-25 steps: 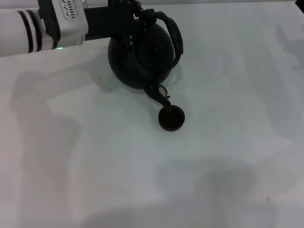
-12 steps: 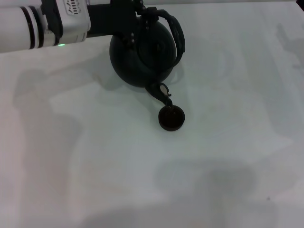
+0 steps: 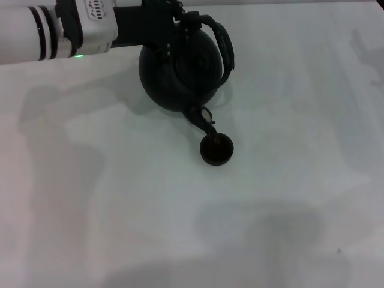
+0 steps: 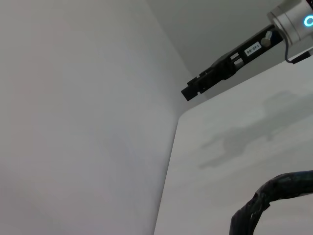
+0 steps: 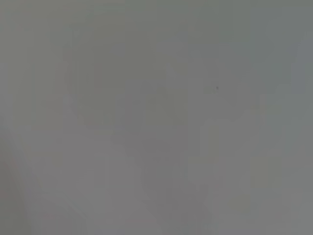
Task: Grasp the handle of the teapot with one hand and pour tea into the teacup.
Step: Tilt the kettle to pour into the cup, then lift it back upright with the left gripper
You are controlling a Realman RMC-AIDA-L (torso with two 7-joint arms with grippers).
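Seemingly left gripper (image 3: 180, 21) jaws clamped on handle (image 3: 223, 42), teapot (image 3: 179, 69) spout tilted over teacup (image 3: 216, 149).

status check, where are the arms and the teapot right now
Left gripper at the handle, teapot tipped, spout over teacup. Right arm out of head view. Nothing in the way.

The teapot (image 3: 180, 69) is set at the far middle of the table (image 3: 288, 198), tipped with its spout toward 5 o'clock. The teacup (image 3: 216, 149) is placed directly under the spout tip, at 5 o'clock from the pot. The handle (image 3: 223, 45) is arched over the pot's 3 o'clock side. The left gripper (image 3: 171, 18) is positioned at the pot's 11 o'clock.
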